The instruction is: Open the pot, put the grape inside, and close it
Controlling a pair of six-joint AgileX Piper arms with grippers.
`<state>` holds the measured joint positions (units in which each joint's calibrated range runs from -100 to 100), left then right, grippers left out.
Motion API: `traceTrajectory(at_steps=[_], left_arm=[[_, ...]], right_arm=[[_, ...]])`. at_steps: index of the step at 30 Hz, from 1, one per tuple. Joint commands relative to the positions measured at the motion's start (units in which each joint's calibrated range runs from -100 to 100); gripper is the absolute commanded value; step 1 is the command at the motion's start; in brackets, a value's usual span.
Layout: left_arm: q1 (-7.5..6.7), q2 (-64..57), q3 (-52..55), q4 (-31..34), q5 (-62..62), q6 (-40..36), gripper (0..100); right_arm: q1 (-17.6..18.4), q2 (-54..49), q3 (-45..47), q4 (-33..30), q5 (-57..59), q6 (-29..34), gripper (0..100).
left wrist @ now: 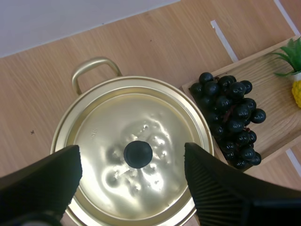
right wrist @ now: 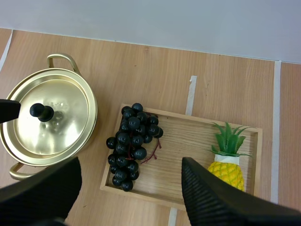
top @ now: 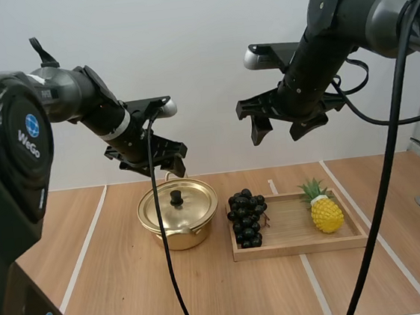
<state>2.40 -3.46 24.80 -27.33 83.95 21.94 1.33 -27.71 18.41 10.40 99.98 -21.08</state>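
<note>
Pot [top: 192, 204] under left jaws (spread), grapes [top: 247, 217] beside

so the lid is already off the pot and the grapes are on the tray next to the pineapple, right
Not quite. The lid is not off: it sits closed on the pot, as the left wrist view shows. The rest holds: the grapes are on the tray next to the pineapple.
</note>
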Motion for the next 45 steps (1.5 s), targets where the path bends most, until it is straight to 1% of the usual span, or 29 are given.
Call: traceTrajectory(at_steps=[1, 7, 9, 12, 17, 20, 25, 28, 36, 41, 45], left_arm=[[-0.23, 1.7, 0.3, -0.7, -1.2, 0.0, 100], [-0.23, 4.3, 0.3, -2.1, -3.5, 1.4, 100], [-0.53, 5.1, 0.3, -2.1, -3.5, 1.9, 100], [-1.89, 6.2, 0.3, -0.2, -2.7, 1.9, 100], [-4.16, 7.8, 0.3, 2.4, -3.9, -1.5, 100], [-4.93, 8.3, 0.3, 5.2, -5.2, -4.1, 100], [-5.03, 8.4, 0.3, 13.2, -6.7, -7.9, 100], [-5.03, 8.4, 0.3, 15.7, -7.1, -8.8, 100], [-5.03, 8.4, 0.3, 13.2, -10.0, -8.7, 100], [-5.03, 8.4, 0.3, 10.9, -10.7, -6.8, 100], [-5.03, 8.4, 0.3, 10.6, -10.4, -6.5, 100]], right_arm=[[0.1, -0.9, 0.2, 0.4, 0.0, -0.2, 100], [0.1, -0.9, 0.2, 0.4, 0.0, -0.2, 100], [0.1, -0.9, 0.2, 0.4, 0.0, -0.2, 100], [0.1, -0.9, 0.2, 0.4, 0.0, -0.2, 100], [0.1, -0.9, 0.2, 0.4, 0.0, -0.2, 100], [0.1, -0.9, 0.2, 0.4, 0.0, -0.2, 100], [0.1, -0.9, 0.2, 0.4, 0.0, -0.2, 100], [0.1, -0.9, 0.2, 0.4, 0.0, -0.2, 100], [0.1, -0.9, 0.2, 0.4, 0.0, -0.2, 100], [0.1, -0.9, 0.2, 0.4, 0.0, -0.2, 100], [0.1, -0.9, 0.2, 0.4, 0.0, -0.2, 100]])
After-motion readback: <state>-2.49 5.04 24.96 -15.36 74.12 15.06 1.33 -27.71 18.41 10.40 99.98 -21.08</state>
